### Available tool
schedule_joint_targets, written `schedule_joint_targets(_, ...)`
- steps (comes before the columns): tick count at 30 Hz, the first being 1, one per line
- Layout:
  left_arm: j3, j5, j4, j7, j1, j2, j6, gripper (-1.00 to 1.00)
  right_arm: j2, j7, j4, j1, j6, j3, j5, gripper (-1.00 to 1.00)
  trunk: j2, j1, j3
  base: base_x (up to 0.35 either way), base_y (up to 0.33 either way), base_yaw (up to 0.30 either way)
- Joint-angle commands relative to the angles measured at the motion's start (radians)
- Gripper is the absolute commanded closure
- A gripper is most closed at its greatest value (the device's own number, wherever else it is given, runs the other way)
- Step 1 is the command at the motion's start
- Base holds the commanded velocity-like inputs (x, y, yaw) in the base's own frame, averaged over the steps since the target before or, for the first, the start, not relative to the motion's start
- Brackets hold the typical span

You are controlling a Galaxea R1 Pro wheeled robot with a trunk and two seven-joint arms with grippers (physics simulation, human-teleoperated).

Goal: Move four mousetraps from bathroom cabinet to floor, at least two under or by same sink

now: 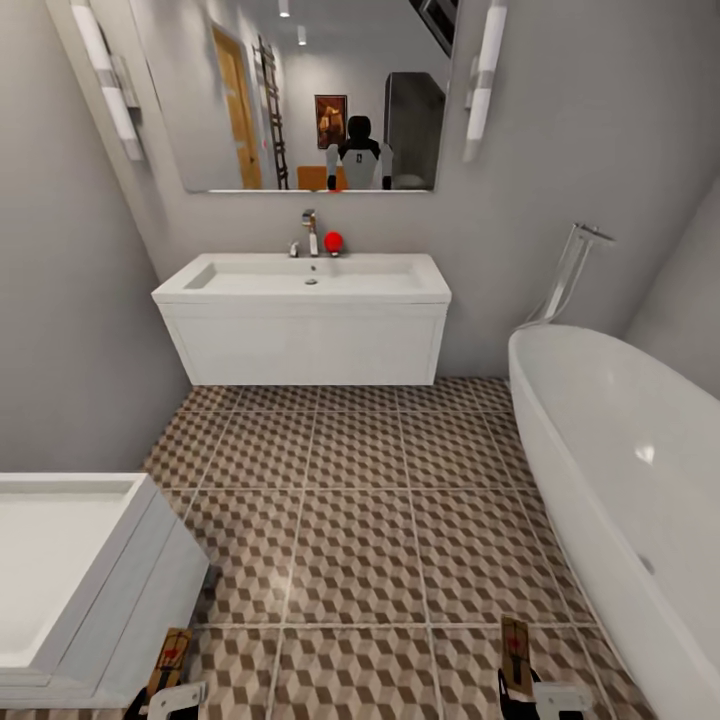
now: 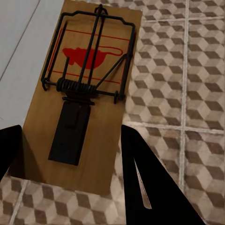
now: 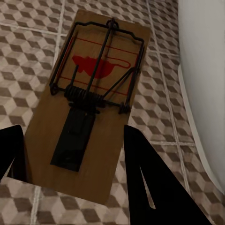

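Left hand (image 2: 70,159) & right hand (image 3: 72,161) each grip mousetrap (image 2: 82,93); no readable txt.

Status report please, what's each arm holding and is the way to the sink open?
Left end effector shut on a mousetrap. Right end effector shut on a second mousetrap. Sink ahead; tiled floor between, white box-like unit left, bathtub right.

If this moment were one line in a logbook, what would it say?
left gripper: shut on brown wooden mousetrap | right gripper: shut on second wooden mousetrap | ahead: white rectangular sink | below: cube-patterned tiled floor
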Motion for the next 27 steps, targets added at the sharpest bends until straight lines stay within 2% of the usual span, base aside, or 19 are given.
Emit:
schedule_joint_targets(1, -0.009, -0.001, 0.003, 0.009, -0.001, -0.001, -0.003, 1.0, -0.001, -0.005, 0.001, -0.001, -0.002, 0.005, 0.004, 1.0, 0.0, 0.001, -0.001, 0.331, 0.0, 0.0)
schedule_joint_targets(27, -0.009, -0.001, 0.003, 0.009, -0.001, -0.001, -0.003, 1.0, -0.001, -0.005, 0.001, -0.001, 0.0, 0.006, 0.003, 1.0, 0.0, 0.001, -0.001, 0.33, 0.0, 0.0)
